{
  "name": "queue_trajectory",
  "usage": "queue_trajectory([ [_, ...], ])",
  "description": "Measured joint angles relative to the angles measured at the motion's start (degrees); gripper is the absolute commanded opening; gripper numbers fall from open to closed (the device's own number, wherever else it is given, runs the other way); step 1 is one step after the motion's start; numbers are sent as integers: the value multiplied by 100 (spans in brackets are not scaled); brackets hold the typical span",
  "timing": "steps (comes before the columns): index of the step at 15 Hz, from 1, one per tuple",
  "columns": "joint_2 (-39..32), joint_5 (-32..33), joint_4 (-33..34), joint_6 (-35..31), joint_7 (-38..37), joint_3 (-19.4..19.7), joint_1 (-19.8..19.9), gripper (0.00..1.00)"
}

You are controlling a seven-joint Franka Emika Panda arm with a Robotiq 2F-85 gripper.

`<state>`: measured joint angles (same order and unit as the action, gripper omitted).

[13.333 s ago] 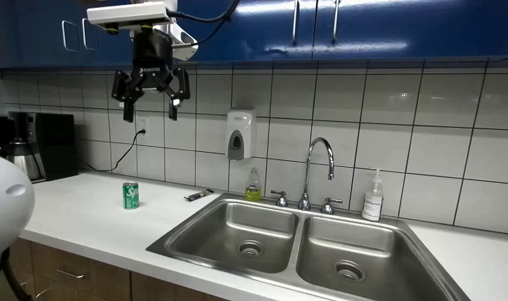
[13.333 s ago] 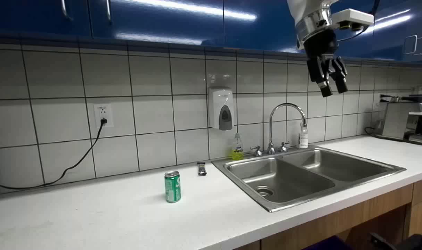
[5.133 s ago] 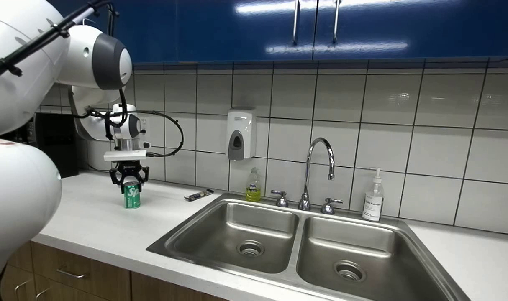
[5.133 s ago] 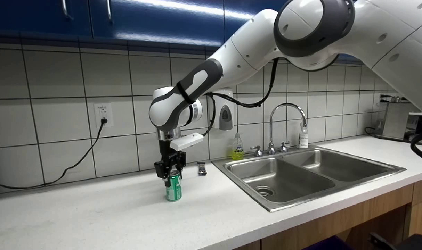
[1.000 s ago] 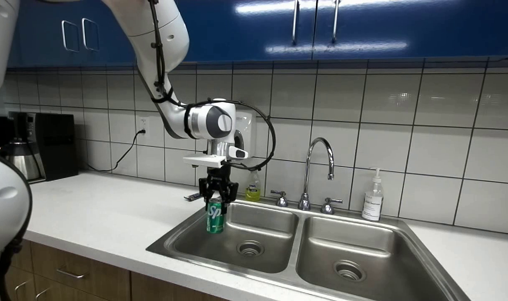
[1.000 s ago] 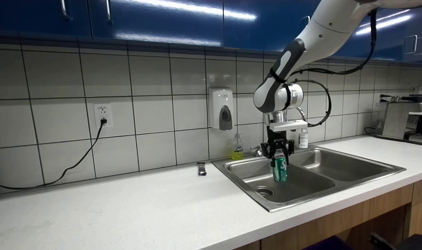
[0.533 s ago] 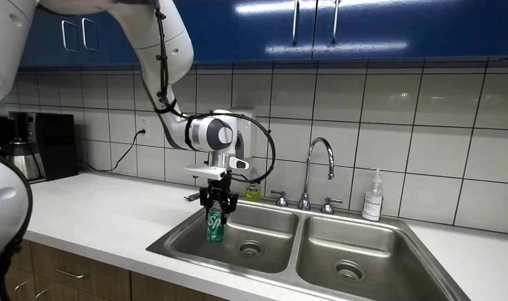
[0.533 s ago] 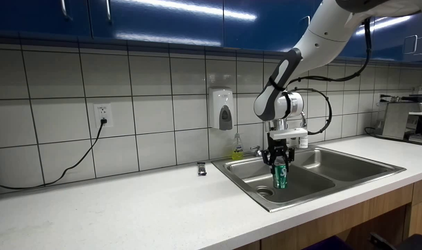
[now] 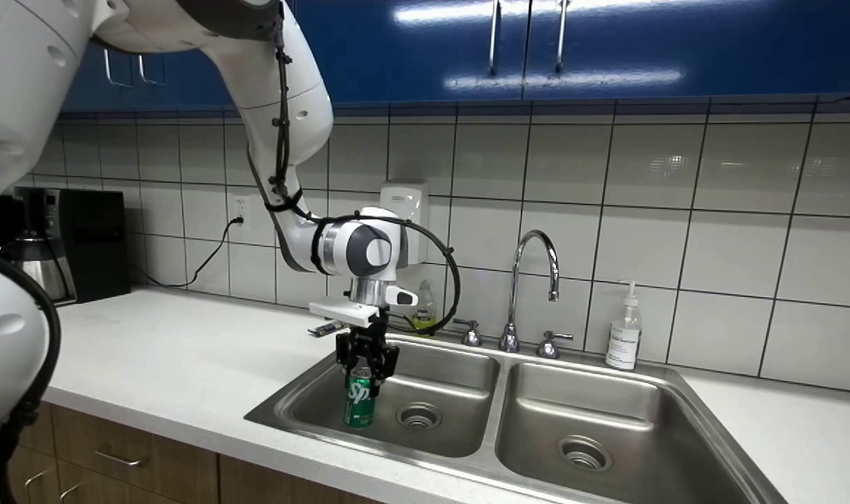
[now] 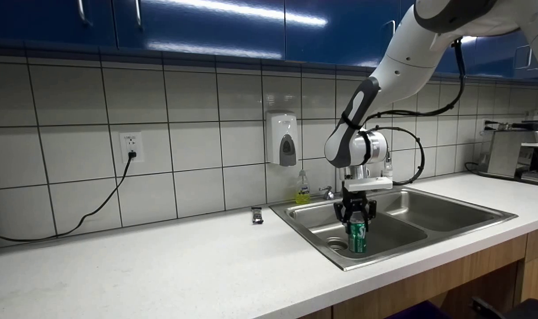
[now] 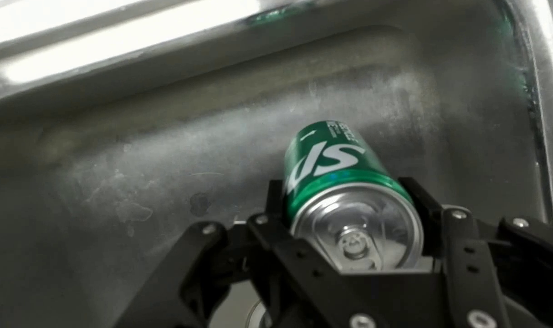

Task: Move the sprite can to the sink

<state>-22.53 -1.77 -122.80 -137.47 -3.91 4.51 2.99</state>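
The green sprite can (image 9: 359,409) stands about upright inside the sink (image 9: 498,413), within the basin nearer the snack bar; the same can (image 10: 357,243) shows beside that basin's drain in an exterior view. My gripper (image 9: 361,383) points down from above, shut on the can's upper part. From the wrist, the can (image 11: 331,157) fits between the black fingers of my gripper (image 11: 346,196), one on each side, its silvery lid facing the camera. Whether the can's base touches the basin floor I cannot tell.
A curved chrome faucet (image 9: 514,280) rises behind the basins. Along the back stand a yellow dish soap bottle (image 10: 302,190) and a pump bottle (image 9: 623,336). A snack bar (image 10: 257,215) lies on the counter. A dispenser (image 10: 281,139) hangs on the tiles.
Earlier the can stood on the counter, and my open gripper came down around it. It was carried over to the sink. During the last second, gripper and can have sunk deeper into the basin.
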Motion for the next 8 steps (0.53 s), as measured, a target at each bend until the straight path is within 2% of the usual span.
queue_trajectory([
  [8,-588,-41,7,-702,4,-19,0,38],
])
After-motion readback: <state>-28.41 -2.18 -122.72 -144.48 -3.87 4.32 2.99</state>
